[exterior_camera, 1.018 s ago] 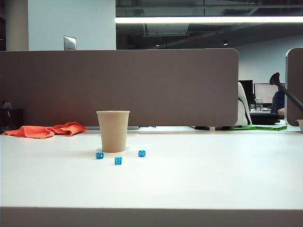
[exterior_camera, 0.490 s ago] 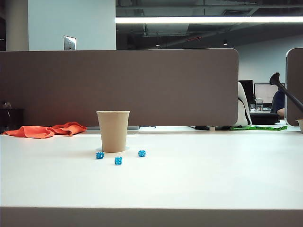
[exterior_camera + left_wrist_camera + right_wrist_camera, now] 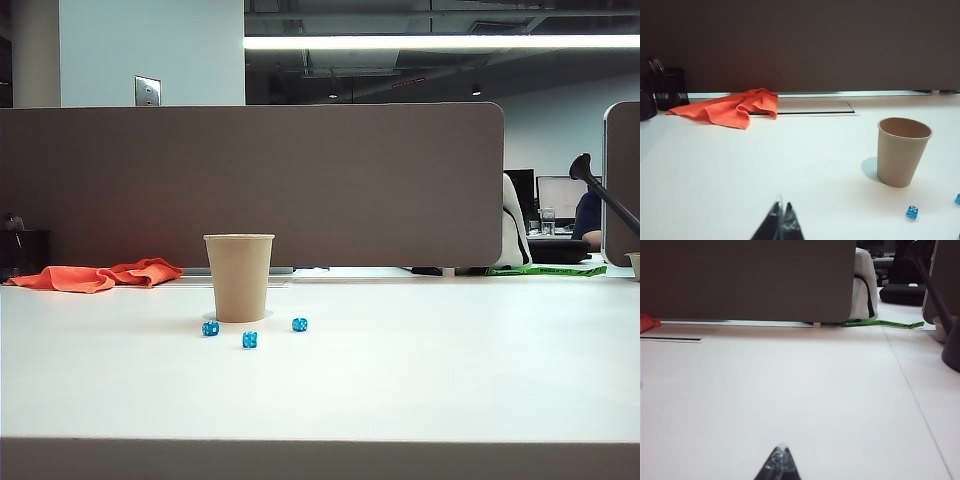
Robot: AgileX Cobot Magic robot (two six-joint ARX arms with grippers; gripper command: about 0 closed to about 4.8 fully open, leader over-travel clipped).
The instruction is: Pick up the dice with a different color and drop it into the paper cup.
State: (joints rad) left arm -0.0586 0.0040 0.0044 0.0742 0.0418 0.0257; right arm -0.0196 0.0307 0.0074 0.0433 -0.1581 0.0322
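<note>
A white table [image 3: 450,370] runs back to a grey partition [image 3: 300,180], an orange cloth [image 3: 100,275] at its far left. The cup [image 3: 239,277] stands upright left of centre with three blue dice [image 3: 249,340] just in front. No purple die shows in any view; it may sit behind the cup. The left gripper [image 3: 781,222] is held level well above the table, tips together, empty. The right gripper [image 3: 780,462] is likewise closed and empty over bare table. Nothing is started: the next move calls for finding the odd die. Open room lies rightward.
</note>
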